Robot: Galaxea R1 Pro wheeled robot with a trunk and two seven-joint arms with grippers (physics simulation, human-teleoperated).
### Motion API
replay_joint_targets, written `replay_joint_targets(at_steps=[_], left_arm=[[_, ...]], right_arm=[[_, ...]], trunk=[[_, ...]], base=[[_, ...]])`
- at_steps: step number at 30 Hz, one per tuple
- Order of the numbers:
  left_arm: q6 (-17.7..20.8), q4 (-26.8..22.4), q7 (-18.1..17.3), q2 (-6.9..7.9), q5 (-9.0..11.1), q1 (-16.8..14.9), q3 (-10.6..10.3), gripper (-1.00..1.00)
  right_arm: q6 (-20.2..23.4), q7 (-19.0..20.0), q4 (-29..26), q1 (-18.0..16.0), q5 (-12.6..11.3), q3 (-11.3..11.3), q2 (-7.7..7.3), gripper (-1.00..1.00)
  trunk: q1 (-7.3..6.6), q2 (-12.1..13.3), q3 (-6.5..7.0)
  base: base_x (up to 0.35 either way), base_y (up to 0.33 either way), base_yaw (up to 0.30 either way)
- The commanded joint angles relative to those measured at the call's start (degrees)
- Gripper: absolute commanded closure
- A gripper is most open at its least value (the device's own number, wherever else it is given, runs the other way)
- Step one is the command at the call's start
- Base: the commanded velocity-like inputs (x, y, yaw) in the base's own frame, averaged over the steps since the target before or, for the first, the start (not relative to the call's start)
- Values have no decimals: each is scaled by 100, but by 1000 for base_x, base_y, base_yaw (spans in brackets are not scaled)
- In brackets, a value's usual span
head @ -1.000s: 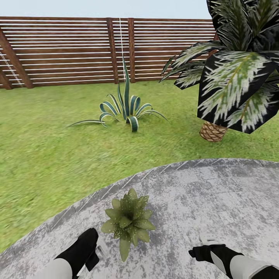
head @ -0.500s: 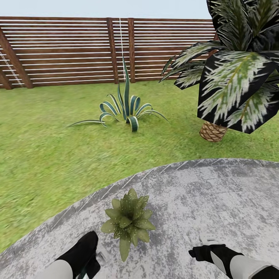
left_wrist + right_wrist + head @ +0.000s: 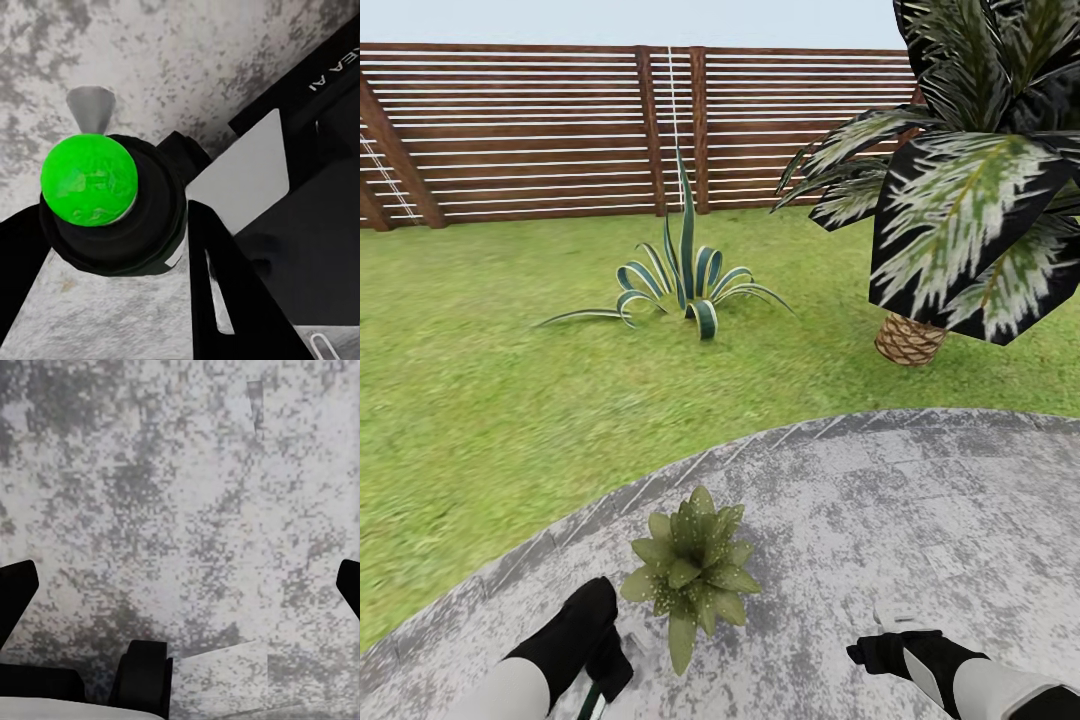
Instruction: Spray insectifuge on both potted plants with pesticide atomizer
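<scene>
A curved area of mottled grey stone paving (image 3: pixel 920 520) is seen across the lower half of the head view, its edge arcing from the lower left up to the right. One potted plant (image 3: pixel 690 570), a low rosette of speckled green leaves, is set on the paving near its left edge, low in the frame. The grass lawn (image 3: pixel 480 400) is spread above and left of the paving. An agave (image 3: pixel 685 285) is rooted in the lawn at centre, and a palm's woven trunk base (image 3: pixel 908 340) at the right.
</scene>
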Motion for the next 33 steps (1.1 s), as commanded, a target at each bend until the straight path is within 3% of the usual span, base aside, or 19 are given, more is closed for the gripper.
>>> replay_joint_targets(at_steps=[1,11,19,25,33], left_arm=[[16,-13,-57,1,-60,-34,-6,100],[16,12,-59,7,-63,-81,-15,100],[16,26,-63,1,-62,-81,-15,100],[475,26,-58,-5,-62,-81,-31,100],[499,26,-51,-6,-62,-81,-32,100]], right_arm=[[10,26,9,-6,-61,47,0,-100],[10,26,9,-6,-62,46,0,-100],[10,26,9,-6,-62,46,0,-100],[10,26,9,-6,-62,46,0,-100],[10,26,9,-6,-62,46,0,-100]], trunk=[[0,-2,-4],[0,-2,-4],[0,-2,-4],[0,-2,-4],[0,-2,-4]], base=[[0,0,0],[0,18,0],[0,271,-212],[0,275,-77],[0,34,-2]])
